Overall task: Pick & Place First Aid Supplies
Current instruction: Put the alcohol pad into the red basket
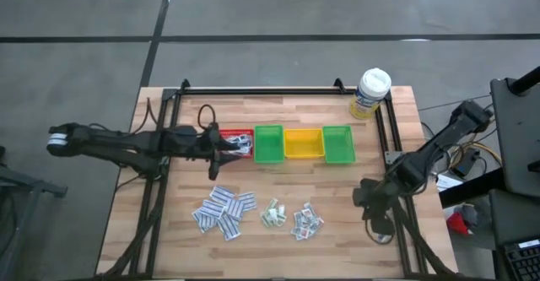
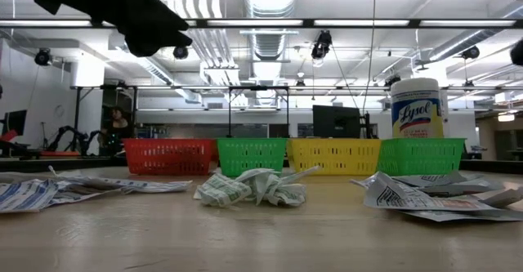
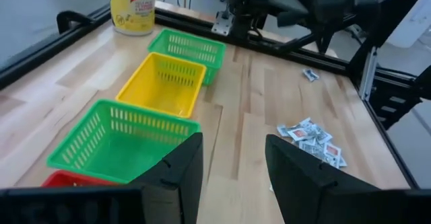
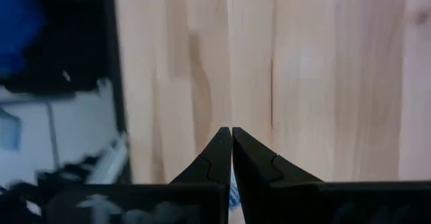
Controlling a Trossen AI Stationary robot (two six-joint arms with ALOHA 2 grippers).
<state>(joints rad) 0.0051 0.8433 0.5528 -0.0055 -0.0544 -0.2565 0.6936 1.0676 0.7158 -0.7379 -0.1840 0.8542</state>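
Supplies: small flat white paper packets with grey, blue or green print lie in three loose heaps on the pale wooden surface (image 1: 169, 239) — a larger heap of strips (image 1: 224, 211), a crumpled middle heap (image 1: 273, 214) and a third heap (image 1: 306, 222); all sit on the near side of the bin row, below and ahead of the left fingers and well to the side of the right fingers.
Stray packet: one more small white packet (image 3: 310, 75) lies alone by the right frame rail, well apart from the heaps.
Left gripper (image 1: 239, 148): over the red mesh plastic bin (image 1: 234, 137), fingers (image 3: 183, 167) spread apart with nothing seen between them, pointing along the bin row.
Right gripper (image 1: 360, 196): low over bare wood near the surface's right edge, fingers (image 4: 219, 158) pressed together; whether they pinch anything cannot be told.
Bins: beyond the left fingers, in a line, a green mesh plastic bin (image 1: 268, 143), a yellow mesh plastic bin (image 1: 303, 143) and a second green mesh plastic bin (image 1: 337, 143) — each touching the next.
Bottle: a white-capped canister with a yellow label (image 1: 370, 93) stands upright past the last green bin, at the far right corner.
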